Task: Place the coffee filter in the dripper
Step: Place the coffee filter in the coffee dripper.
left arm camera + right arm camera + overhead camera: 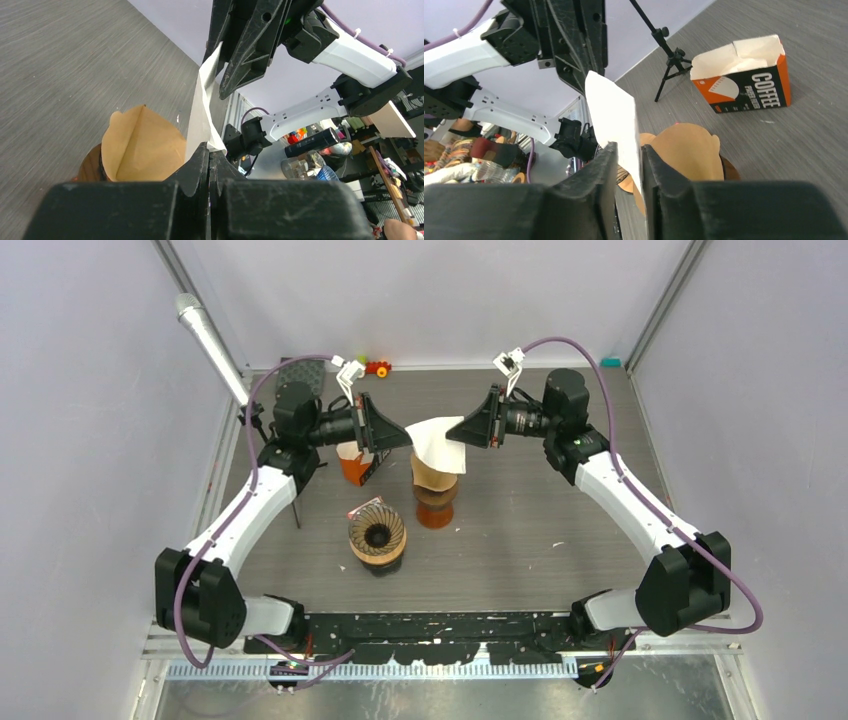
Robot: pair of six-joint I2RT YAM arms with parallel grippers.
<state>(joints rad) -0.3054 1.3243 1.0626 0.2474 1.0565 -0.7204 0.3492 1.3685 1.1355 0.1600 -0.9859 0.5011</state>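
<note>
Both arms reach inward over mid-table, forearms level, wrists turned so the pincers face each other. Left pincer (403, 436) pressed together on the lower corner of the white filter (432, 443). Right pincer (463, 436) is opening at the opposite edge, filter sheet between its fingers (608, 167). The filter hangs in the air between them, above a stack of brown filters (436, 476). Dripper (377, 533) stands on the table (560, 510), nearer the bases, apart from the filter. Orange box (744, 82) open at the top, reads "COFFEE". Small tripod (669, 65) beside it.
</note>
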